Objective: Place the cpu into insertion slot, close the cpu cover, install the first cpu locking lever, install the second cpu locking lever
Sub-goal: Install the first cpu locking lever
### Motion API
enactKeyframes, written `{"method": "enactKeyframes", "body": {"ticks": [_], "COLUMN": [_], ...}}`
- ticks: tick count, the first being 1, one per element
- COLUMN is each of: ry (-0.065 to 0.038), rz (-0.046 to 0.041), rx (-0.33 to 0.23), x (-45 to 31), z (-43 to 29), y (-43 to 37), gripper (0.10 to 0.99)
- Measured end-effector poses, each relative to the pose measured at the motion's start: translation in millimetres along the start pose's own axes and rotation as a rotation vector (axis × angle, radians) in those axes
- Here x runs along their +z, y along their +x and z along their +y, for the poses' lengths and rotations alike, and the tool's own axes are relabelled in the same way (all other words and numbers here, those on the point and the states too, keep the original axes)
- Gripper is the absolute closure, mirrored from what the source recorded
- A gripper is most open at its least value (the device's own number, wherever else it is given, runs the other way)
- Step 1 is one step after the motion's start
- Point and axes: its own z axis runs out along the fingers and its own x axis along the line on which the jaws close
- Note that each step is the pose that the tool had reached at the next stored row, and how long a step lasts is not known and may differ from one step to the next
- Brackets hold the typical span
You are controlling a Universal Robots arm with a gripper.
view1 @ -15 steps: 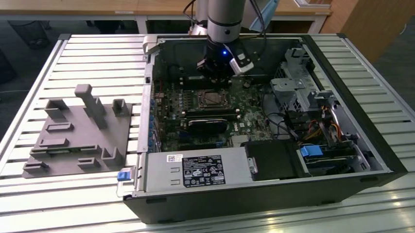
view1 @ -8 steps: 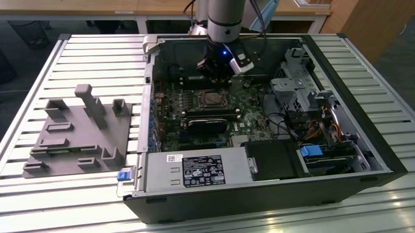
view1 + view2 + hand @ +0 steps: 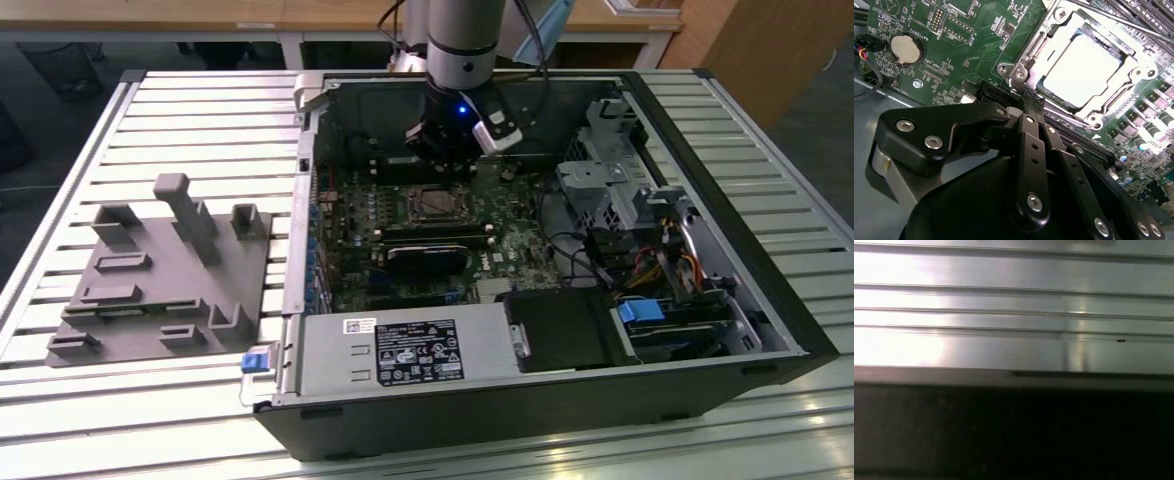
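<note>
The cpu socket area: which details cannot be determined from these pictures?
- Whether the cpu cover is locked: glare whitens the cpu in the second wrist view.
- The locking levers: too small around the insertion slot in the exterior view.
- The gripper: its tip merges with the socket frame, so contact is unclear.

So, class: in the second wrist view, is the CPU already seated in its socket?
Yes: the cpu, its pale metal top showing, lies flat inside the insertion slot, with the cpu cover framing it.

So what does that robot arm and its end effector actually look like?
The arm is a silver-grey tube with dark cables alongside and a blue light glowing at its black wrist. The end effector is matte black, built from flat linked bars joined by shiny silver bolts.
</note>
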Motion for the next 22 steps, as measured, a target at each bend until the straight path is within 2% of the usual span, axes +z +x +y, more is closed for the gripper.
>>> {"method": "enactKeyframes", "body": {"ticks": [3, 5, 12, 22], "ry": [0.0, 0.001, 0.018, 0.023], "rz": [0.0003, 0.0, 0.0009, 0.0014], "rx": [0.0, 0.0, 0.0, 0.001], "x": [-3.4, -3.1, 0.5, 5.4], "z": [0.1, 0.2, -0.2, -0.2], "y": [-0.1, -0.2, -0.1, 0.0], "gripper": [0.98, 0.98, 0.98, 0.98]}}
